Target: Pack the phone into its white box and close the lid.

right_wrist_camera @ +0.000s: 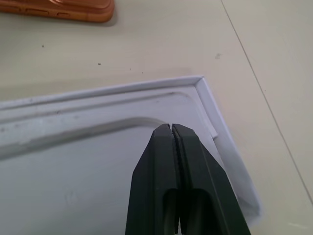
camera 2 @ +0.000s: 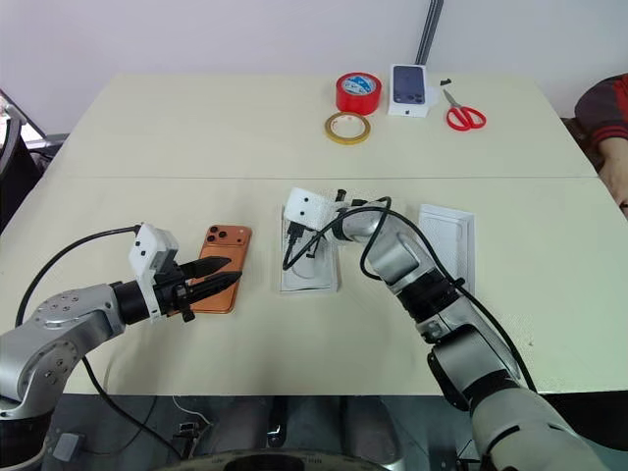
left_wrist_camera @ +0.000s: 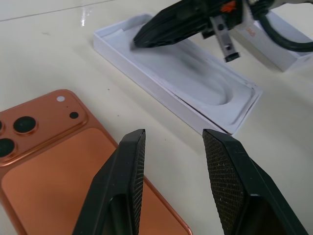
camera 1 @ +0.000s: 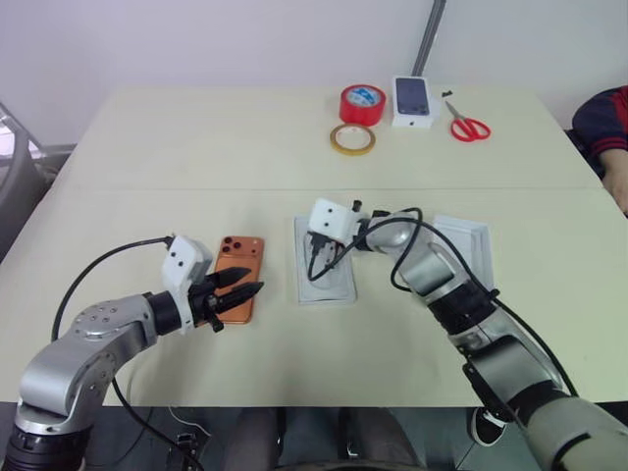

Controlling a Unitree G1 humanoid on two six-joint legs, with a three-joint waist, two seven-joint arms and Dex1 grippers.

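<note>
While the phone [camera 1: 238, 279] is lying flat on the table [camera 1: 196, 147] with its orange back up, nothing is held by either gripper. The left gripper [camera 1: 239, 290] is spread apart and is held just above the near end of the phone. The right gripper [right_wrist_camera: 171, 128] is pressed tight together, and its tip is kept low over the inside of the white box [camera 1: 325, 261], which is lying open just to the right of the phone. A second white piece, likely the lid [camera 1: 463, 245], is seen further right, partly hidden by the right arm.

Trouble could be caused in a few ways. The phone is thin and flat, so it could be pushed along the table instead of being picked up. The smooth back could be slipped on by the fingers [left_wrist_camera: 128, 186]. The box is light, so it could be knocked away if the right gripper is moved carelessly. The phone could also be blocked if the right gripper is left inside the box.
</note>
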